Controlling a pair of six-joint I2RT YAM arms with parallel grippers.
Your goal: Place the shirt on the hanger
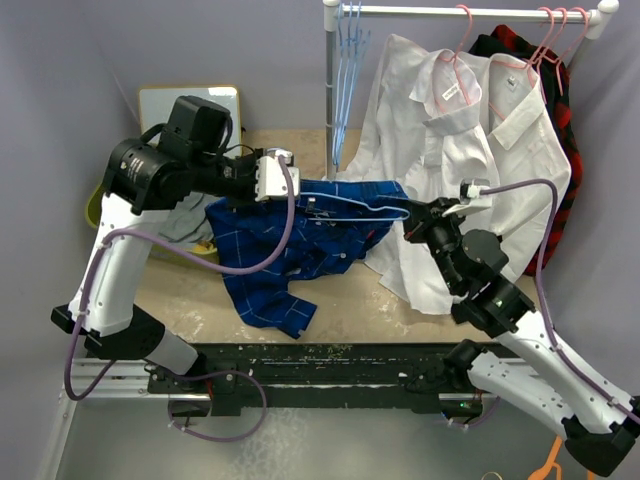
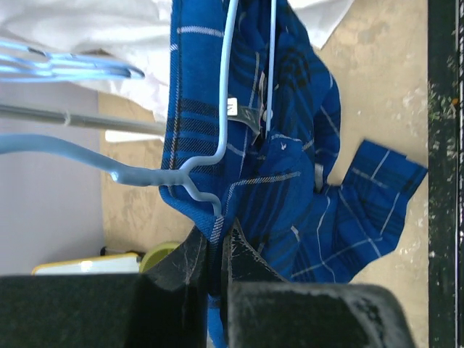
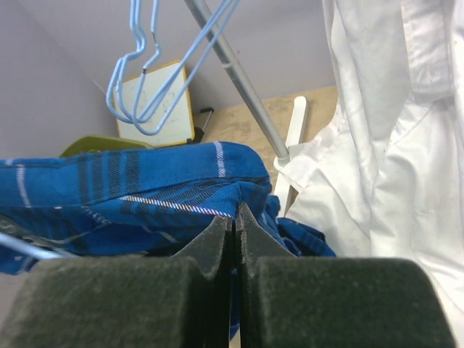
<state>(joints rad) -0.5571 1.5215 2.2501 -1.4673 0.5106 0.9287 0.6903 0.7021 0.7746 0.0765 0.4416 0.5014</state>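
Note:
The royal-blue checked shirt [image 1: 275, 255] is stretched between both grippers above the table, its lower part draped on the tabletop. The thin light-blue hanger [image 1: 365, 208] lies inside the shirt's upper part, with its hook toward my left gripper. My left gripper [image 1: 297, 190] is shut on the shirt's edge beside the hanger's neck [image 2: 148, 176]; the fabric [image 2: 290, 188] is pinched between the fingers [image 2: 217, 235]. My right gripper [image 1: 416, 222] is shut on a fold of the shirt [image 3: 130, 188] at its right end [image 3: 236, 217].
A clothes rail [image 1: 470, 12] at the back holds spare light-blue hangers [image 1: 347, 60], white shirts [image 1: 440, 120] on pink hangers and a red-and-black plaid shirt [image 1: 565, 110]. A yellow-framed board [image 1: 190, 100] stands at the back left. An orange hanger [image 1: 550, 455] lies at the near right.

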